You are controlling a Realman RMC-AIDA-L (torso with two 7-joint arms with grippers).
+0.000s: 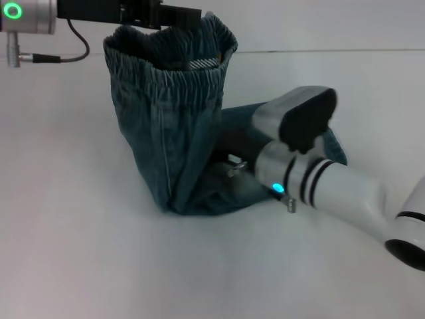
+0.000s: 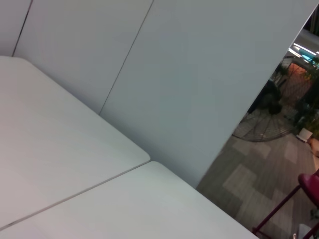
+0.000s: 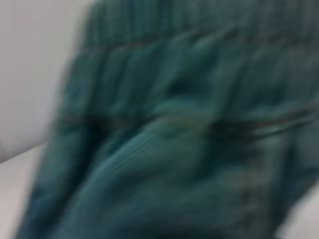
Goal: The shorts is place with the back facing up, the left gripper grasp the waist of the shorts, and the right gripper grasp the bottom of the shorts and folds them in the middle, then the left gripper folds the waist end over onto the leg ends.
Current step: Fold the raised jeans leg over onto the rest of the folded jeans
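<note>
Blue denim shorts (image 1: 174,126) hang by their elastic waist (image 1: 174,78), which is lifted well above the white table (image 1: 73,252). At the top of the head view my left gripper (image 1: 159,16) is shut on the waist's rear edge. The leg ends (image 1: 226,193) lie on the table, bent under the raised part. My right gripper (image 1: 232,158) is low against the legs behind the hanging cloth, which hides its fingers. Denim (image 3: 169,134) fills the right wrist view from very close. The left wrist view shows no shorts.
In the left wrist view I see the table top (image 2: 75,164), a grey partition wall (image 2: 189,74) behind it, and the floor (image 2: 249,184) beyond the table's far corner. A black cable (image 1: 76,46) loops from the left arm.
</note>
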